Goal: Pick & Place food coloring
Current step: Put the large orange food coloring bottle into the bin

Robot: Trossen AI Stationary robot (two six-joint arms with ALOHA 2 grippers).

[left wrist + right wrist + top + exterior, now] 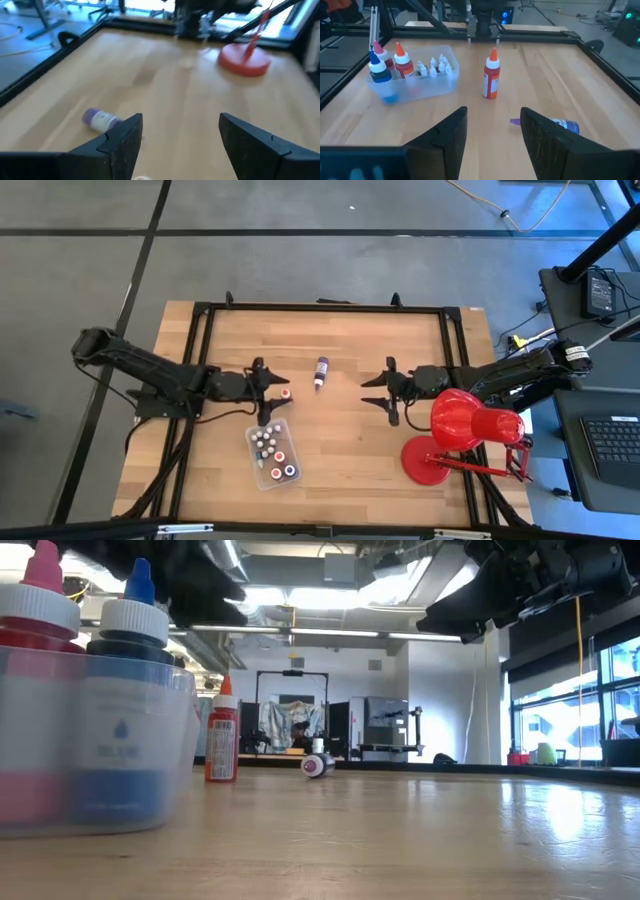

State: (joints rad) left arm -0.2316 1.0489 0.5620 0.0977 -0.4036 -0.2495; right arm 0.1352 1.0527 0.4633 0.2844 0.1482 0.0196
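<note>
A red food coloring bottle [286, 393] with a white cap stands upright on its base on the wooden table [340, 450]. It also shows in the right wrist view [491, 75]. My left gripper [272, 392] is open just to its left, and nothing sits between the fingertips [180, 120]. A purple bottle [321, 372] lies on its side further toward the far edge, also seen from the left wrist [101, 120]. My right gripper [386, 392] hangs open over the table's right half and faces both bottles; it is empty [492, 112].
A clear plastic tray [262, 475] near the front edge holds several small bottles, red-capped and blue-capped ones among them [382, 67]. A big red desk lamp [462, 425] stands at the right front. Black frame rails [320, 307] border the table.
</note>
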